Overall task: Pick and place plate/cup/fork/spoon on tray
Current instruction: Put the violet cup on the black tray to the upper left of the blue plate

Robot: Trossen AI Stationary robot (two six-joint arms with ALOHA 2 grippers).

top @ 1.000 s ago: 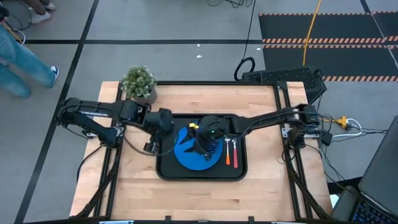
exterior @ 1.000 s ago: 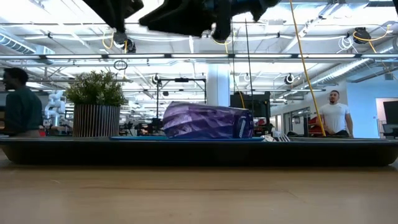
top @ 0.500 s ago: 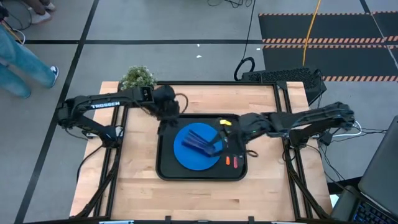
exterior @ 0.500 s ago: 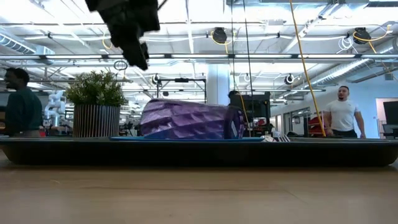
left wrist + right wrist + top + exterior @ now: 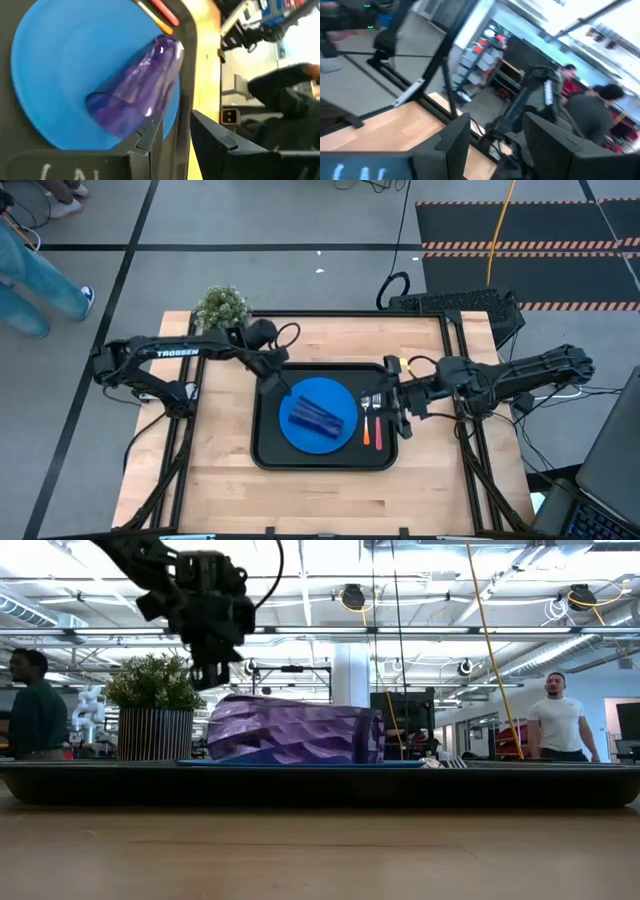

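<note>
Right pincer withdrawn, cup point(image 5: 319, 417) lying on plate point(image 5: 300, 428)

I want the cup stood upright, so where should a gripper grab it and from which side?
Likely across the middle of its faceted side wall, coming straight down from above. The cup lies on its side on the plate, inside the tray, so the curved wall faces up and both flanks are free. The left gripper, open at the plate's edge, is nearer than the right gripper.
</note>
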